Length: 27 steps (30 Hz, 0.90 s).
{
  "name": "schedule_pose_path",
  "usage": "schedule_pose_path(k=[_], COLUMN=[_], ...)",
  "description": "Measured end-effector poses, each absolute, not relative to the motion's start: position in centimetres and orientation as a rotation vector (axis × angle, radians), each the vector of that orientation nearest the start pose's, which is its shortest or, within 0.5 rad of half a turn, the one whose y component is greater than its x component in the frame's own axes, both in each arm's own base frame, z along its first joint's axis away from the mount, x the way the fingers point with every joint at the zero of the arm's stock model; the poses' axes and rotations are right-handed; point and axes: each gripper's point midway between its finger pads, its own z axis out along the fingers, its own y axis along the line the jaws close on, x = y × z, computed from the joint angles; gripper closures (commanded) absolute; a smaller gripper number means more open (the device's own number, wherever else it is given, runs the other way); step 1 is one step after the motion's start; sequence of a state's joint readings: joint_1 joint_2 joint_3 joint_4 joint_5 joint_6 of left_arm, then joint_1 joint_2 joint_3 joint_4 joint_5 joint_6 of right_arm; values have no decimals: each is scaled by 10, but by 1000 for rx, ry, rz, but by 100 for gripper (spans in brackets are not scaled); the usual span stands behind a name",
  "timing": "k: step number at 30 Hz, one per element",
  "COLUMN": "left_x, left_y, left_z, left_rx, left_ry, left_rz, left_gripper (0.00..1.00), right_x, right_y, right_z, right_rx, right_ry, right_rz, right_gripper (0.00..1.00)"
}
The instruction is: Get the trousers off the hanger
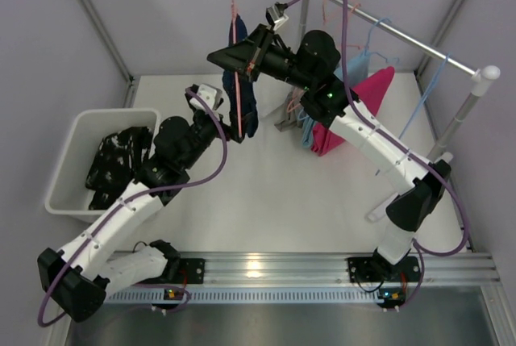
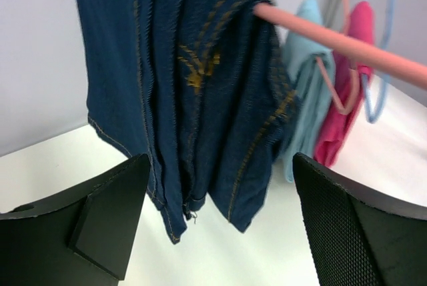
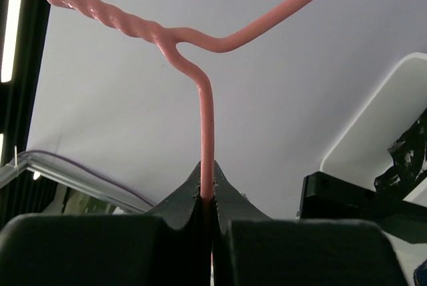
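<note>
Above the white table, the raised right gripper pinches a pink hanger while the left gripper, spread wide, flanks the draped navy trousers.

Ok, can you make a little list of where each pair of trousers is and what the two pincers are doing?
navy trousers: draped over the pink hanger, held away from the rail
right pincer: shut on the pink hanger's neck
left pincer: open, close to the navy trousers, not gripping them
black speckled trousers: lying in the white bin
pink trousers: hanging at the rail
</note>
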<state>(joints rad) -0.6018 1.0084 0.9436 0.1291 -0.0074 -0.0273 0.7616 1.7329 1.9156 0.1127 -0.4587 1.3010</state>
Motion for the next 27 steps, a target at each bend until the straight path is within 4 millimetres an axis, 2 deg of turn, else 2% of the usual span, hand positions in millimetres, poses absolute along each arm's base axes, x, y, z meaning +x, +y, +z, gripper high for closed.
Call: schedule_pose_path(k=[5, 9, 13, 18, 23, 27], left_x=[324, 312, 293, 293, 304, 313], left_y=[-202, -194, -174, -145, -151, -167], left_z=[356, 368, 387, 393, 375, 356], left_rx=[367, 375, 368, 290, 303, 364], left_ry=[1476, 1440, 1390, 1394, 1447, 1495], left_rz=[-416, -413, -412, -365, -362, -400], left_gripper=[10, 10, 9, 10, 7, 6], right_x=[275, 274, 279, 279, 280, 281], right_y=[429, 428, 427, 425, 424, 424], right_z=[536, 536, 537, 545, 547, 547], right_rx=[-90, -90, -76, -69, -63, -55], right_ry=[1600, 1597, 1588, 1564, 1557, 1556], right_rz=[1982, 1972, 1946, 1941, 1940, 1936], right_gripper=[100, 100, 100, 100, 100, 100])
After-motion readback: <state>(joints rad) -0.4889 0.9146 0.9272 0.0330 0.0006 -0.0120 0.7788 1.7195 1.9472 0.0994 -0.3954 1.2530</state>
